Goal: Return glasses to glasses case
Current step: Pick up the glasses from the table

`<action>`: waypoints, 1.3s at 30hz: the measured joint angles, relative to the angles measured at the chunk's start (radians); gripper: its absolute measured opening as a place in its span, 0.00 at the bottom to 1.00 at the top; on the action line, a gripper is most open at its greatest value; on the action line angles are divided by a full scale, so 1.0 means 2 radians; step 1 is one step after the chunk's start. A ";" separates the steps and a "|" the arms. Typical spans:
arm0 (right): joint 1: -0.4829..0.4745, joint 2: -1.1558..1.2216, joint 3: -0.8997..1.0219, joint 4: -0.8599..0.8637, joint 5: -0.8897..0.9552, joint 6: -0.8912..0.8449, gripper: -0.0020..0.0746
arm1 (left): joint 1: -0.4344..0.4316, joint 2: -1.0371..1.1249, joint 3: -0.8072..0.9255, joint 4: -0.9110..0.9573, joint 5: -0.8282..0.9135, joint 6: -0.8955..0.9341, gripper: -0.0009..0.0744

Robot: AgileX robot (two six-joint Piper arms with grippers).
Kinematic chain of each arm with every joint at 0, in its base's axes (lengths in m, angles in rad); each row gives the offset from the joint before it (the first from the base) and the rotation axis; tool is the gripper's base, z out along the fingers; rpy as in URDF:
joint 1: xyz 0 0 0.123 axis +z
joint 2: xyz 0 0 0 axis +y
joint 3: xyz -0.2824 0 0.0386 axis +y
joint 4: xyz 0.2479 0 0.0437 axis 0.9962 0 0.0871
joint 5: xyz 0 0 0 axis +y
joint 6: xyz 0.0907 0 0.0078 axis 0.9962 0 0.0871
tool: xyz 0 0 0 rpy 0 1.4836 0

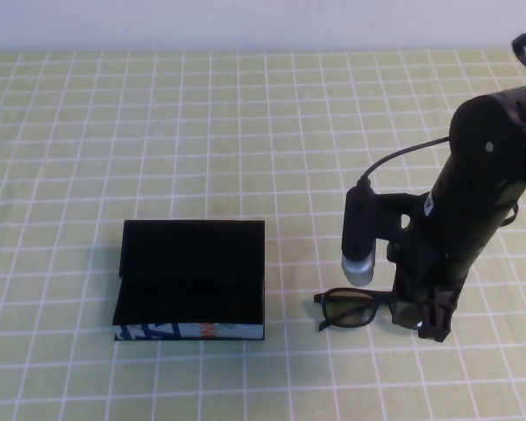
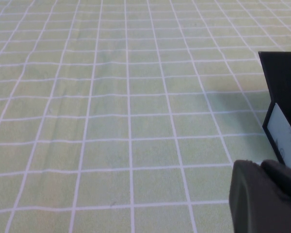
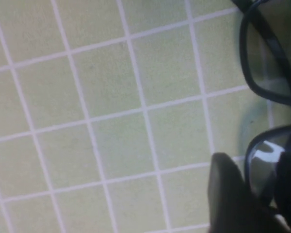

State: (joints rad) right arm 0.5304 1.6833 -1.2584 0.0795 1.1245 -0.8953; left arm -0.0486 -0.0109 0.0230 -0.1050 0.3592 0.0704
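The black glasses (image 1: 351, 307) lie on the green checked cloth, to the right of the glasses case (image 1: 191, 279). The case is a black box with its lid open and a blue, white and orange pattern on its front side. My right gripper (image 1: 425, 317) points down at the right end of the glasses. In the right wrist view its fingers (image 3: 225, 194) are opening near one lens of the glasses (image 3: 266, 73). My left gripper (image 2: 263, 171) is out of the high view, shut and empty, low over the cloth beside the case (image 2: 283, 92).
The green cloth with white grid lines (image 1: 202, 123) covers the whole table. A white wall runs along the far edge. A cable loops from the right arm (image 1: 486, 167) above the glasses.
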 joint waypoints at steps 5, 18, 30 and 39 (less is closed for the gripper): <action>0.000 0.026 -0.014 -0.009 -0.031 -0.072 0.56 | 0.000 0.000 0.000 0.000 0.000 0.000 0.01; -0.016 0.077 -0.032 -0.013 -0.071 -0.116 0.67 | 0.000 0.000 0.000 0.000 0.000 0.000 0.01; -0.016 0.115 -0.059 -0.013 -0.068 -0.118 0.67 | 0.000 0.000 0.000 0.000 0.000 0.000 0.01; -0.016 0.132 -0.060 -0.012 -0.071 -0.118 0.67 | 0.000 0.000 0.000 0.000 0.000 0.000 0.01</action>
State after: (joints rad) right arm 0.4974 1.9467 -1.3775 0.0546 0.9828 -1.1313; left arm -0.0486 -0.0109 0.0230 -0.1050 0.3592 0.0704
